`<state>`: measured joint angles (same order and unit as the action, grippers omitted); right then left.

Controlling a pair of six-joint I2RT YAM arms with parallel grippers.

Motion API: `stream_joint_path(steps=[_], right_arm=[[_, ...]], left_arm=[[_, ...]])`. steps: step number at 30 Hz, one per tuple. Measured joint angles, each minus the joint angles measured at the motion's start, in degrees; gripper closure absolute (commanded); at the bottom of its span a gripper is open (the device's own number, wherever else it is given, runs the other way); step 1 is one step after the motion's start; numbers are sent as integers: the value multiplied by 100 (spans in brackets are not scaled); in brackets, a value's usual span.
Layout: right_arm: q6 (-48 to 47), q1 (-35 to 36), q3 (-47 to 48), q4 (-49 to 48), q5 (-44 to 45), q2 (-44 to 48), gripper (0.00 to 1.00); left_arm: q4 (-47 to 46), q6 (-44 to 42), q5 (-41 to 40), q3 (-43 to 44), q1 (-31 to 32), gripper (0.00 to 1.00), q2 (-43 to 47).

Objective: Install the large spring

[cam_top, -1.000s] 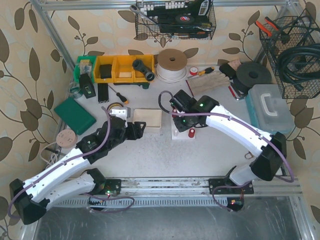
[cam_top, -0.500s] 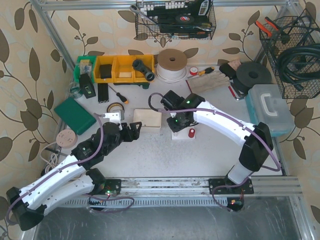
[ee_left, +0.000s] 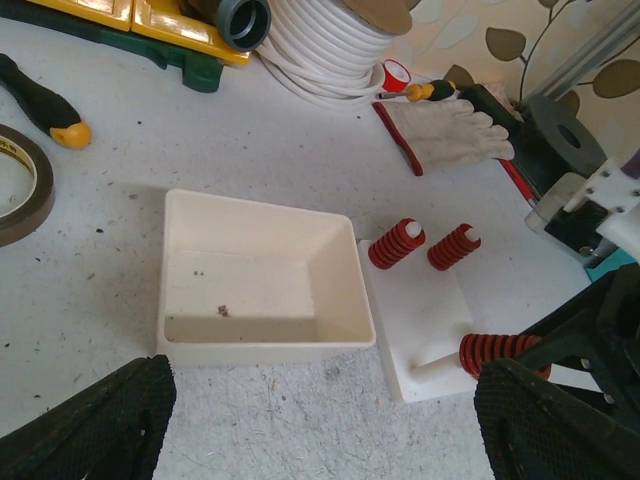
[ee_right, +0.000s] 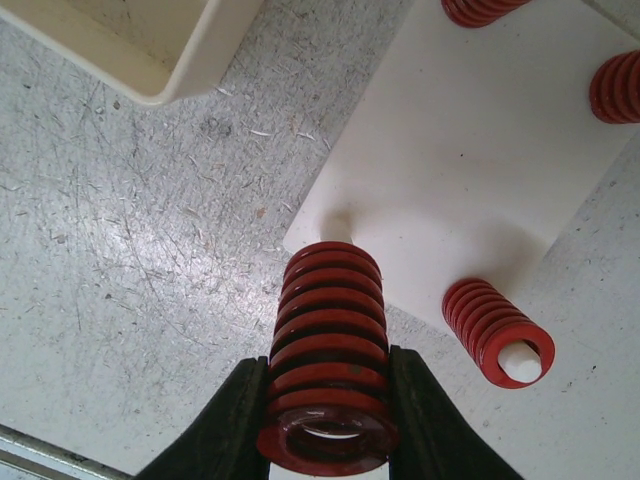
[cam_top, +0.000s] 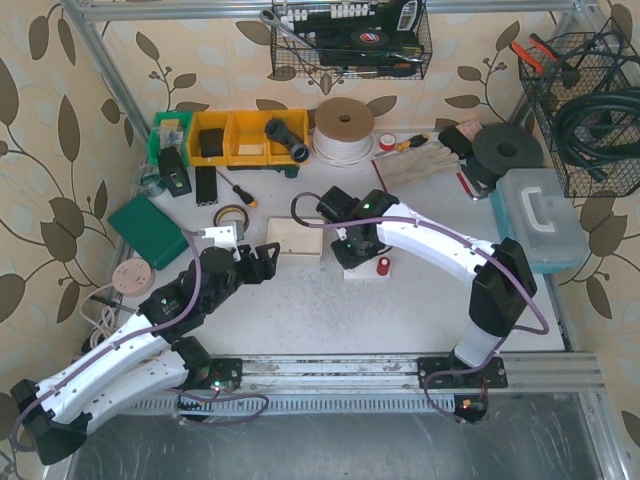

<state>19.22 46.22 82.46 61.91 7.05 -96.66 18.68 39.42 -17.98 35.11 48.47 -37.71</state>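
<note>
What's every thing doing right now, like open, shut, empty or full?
large spring: partway onto its peg
right claw: shut on large spring
left claw: open, holding nothing
white tray: empty but for specks
other springs: pushed fully down

Four red springs sit on one white peg block [ee_right: 480, 160]: first spring [ee_right: 325, 370], second spring [ee_right: 497, 330], third spring [ee_right: 480, 8], fourth spring [ee_right: 620, 85]. One cream tray [ee_left: 260, 280] lies just beside the block. Along the far edge of the bench [cam_top: 300, 320] stand three yellow bins [cam_top: 247, 140], one green bin [cam_top: 170, 130] and one white rope coil [cam_top: 343, 130].
</note>
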Motion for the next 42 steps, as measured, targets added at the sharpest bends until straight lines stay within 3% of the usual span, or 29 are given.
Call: stream_joint_path(steps=[20, 42], right_arm=[[-179, -208, -120, -63, -195, -225, 100], [-479, -313, -96, -306, -428, -1165, 100]], left_arm=[[4, 7, -7, -52, 0, 15, 33], [4, 7, -15, -52, 0, 15, 28]])
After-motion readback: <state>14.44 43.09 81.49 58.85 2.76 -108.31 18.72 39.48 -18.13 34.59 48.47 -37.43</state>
